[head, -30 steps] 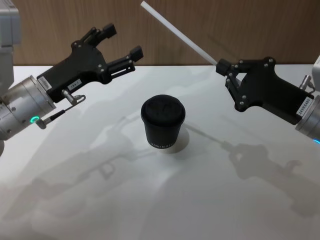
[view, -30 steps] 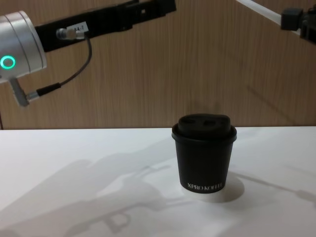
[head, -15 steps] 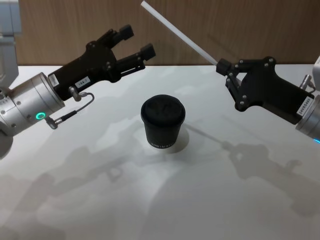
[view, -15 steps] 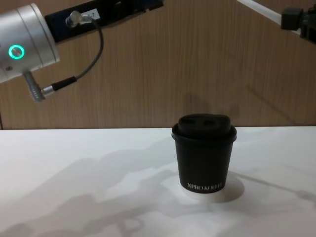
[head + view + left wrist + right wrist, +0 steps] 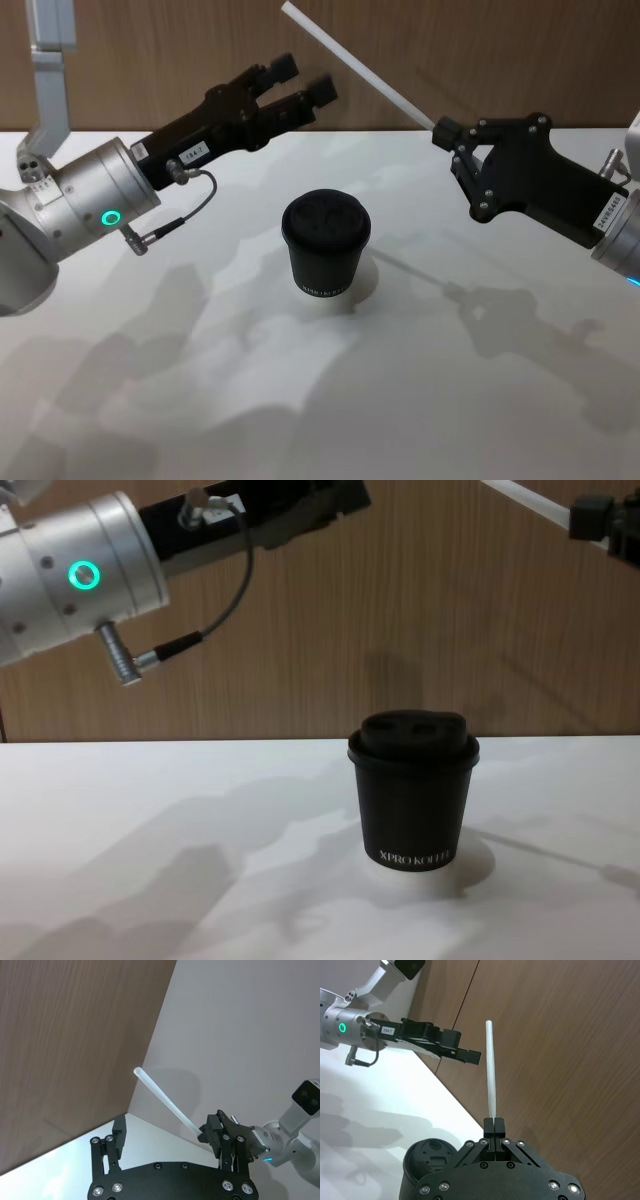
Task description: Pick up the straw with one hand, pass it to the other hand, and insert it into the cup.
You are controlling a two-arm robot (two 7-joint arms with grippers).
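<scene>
straw [image 5: 355,68] pinched at lower end in right claw [image 5: 447,133], slanting up-left past far edge of desk [image 5: 320,400] | left claw [image 5: 303,81] fingers spread, raised near straw, not touching | cup [image 5: 326,245] upright mid-desk, lid on, bare desk all round

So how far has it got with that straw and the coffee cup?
Done: the straw is off the table, clamped at its lower end in the right pincer. In hand: the handover; the left pincer is open, raised near the straw but not touching it. Left: passing the straw over and pushing it into the cup, which stands between the arms.
</scene>
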